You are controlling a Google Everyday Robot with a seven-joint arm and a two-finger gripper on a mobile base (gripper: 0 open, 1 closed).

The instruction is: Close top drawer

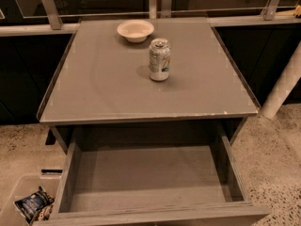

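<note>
The top drawer of the grey cabinet stands pulled far out toward the camera. Its deep grey box is open and nothing lies inside. The top edge of its front panel runs along the bottom of the view; the knob is hidden. My gripper is not in view.
The grey cabinet top carries a cream bowl at the back and an upright drink can near the middle. A white post leans at the right. A pale bin holding a snack packet sits at the lower left on speckled floor.
</note>
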